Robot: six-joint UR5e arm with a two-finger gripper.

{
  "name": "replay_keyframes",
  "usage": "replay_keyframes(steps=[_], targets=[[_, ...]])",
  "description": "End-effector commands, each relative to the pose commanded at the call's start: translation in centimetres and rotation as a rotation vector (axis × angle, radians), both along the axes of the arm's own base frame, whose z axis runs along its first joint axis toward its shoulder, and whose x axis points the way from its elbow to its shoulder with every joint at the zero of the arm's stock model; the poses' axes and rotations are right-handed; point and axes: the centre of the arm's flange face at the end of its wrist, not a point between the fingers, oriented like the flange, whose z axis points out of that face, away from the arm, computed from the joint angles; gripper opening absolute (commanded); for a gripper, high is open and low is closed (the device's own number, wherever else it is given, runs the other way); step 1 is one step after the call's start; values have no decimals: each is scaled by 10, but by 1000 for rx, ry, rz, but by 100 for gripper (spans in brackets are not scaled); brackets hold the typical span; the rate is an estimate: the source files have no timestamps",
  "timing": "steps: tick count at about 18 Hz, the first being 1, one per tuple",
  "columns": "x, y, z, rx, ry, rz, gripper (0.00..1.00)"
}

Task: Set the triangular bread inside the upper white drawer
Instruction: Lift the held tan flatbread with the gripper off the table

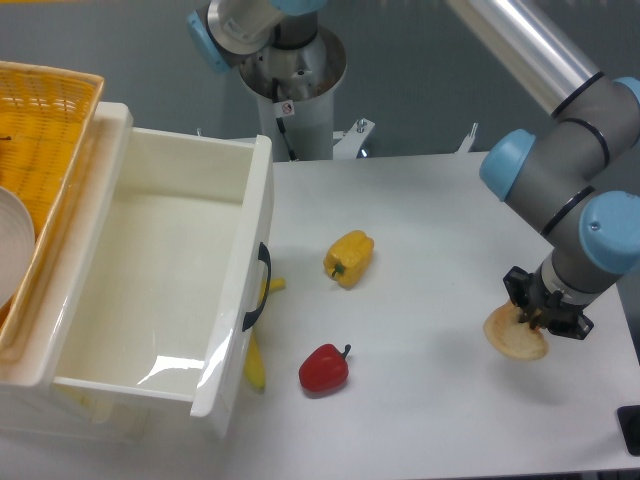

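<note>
Between your pincer [530, 318] at the right desk [440, 210] edge and the upper white drawer [150, 290], pulled open with its inside bare, stand the yellow pepper [348, 258] and red pepper [324, 368] mid-desk, a banana [256, 360] just beside the drawer front.

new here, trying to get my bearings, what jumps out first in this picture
The big white drawer pulled open at left, its inside bare. On the table lie a yellow pepper and a red pepper, while at right the gripper holds the triangular bread above the table.
</note>
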Motion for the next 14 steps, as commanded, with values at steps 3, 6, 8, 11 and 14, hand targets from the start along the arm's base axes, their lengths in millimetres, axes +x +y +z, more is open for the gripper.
replay_keyframes(steps=[3, 6, 8, 11, 14], targets=[[0, 0, -1, 3, -1, 2, 0], [5, 8, 0, 9, 1, 0, 0], [13, 18, 12, 30, 10, -12, 0], [37, 31, 48, 79, 24, -24, 0], [76, 45, 94, 132, 8, 20, 0]])
